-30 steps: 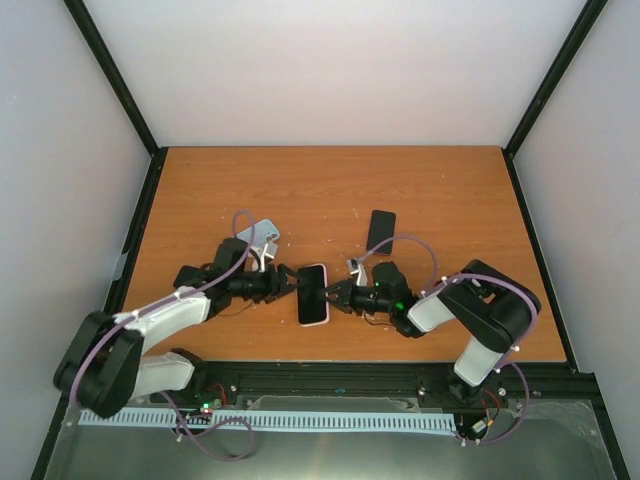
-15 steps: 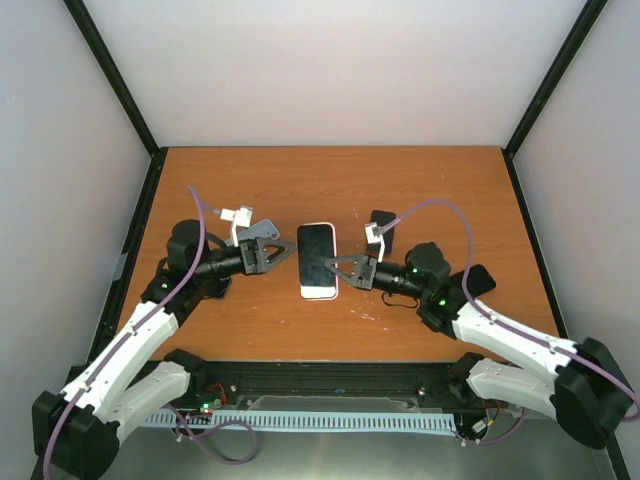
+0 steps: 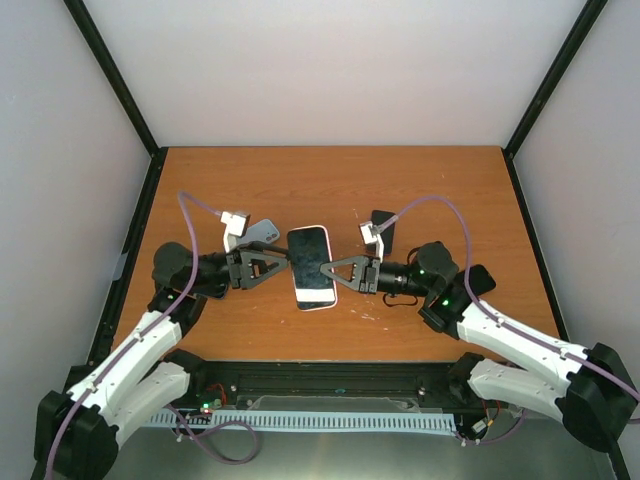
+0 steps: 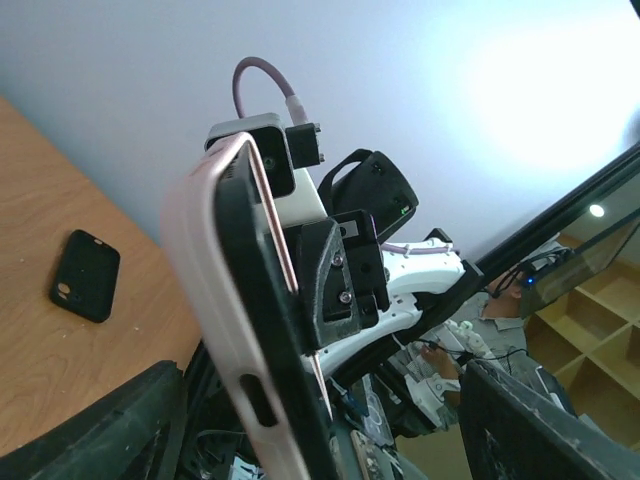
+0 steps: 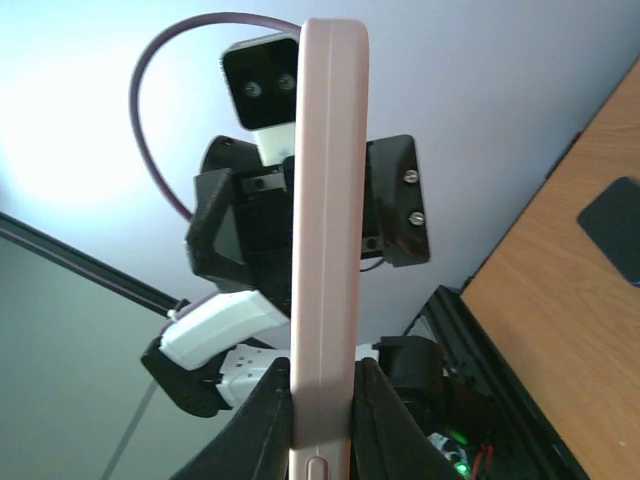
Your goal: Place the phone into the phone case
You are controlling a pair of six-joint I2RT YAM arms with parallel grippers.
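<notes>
1. The top view shows the phone (image 3: 311, 268) with its dark screen up; the right wrist view shows only its pink case (image 5: 325, 250), edge-on.
2. The phone hangs above the tabletop (image 3: 450, 190) with the right end effector (image 3: 328, 271) clamped on its edge and the left end effector (image 3: 283, 266) spread apart beside it.

Glossy blk screen on phone (image 3: 311, 266), smooth matt pink case (image 5: 325, 250), satin wood-grain table (image 3: 420, 180).

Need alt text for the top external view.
A pink-rimmed black-screened phone is held above the orange wooden table, pinched at its right edge by the right gripper; the open left gripper straddles its left edge.
</notes>
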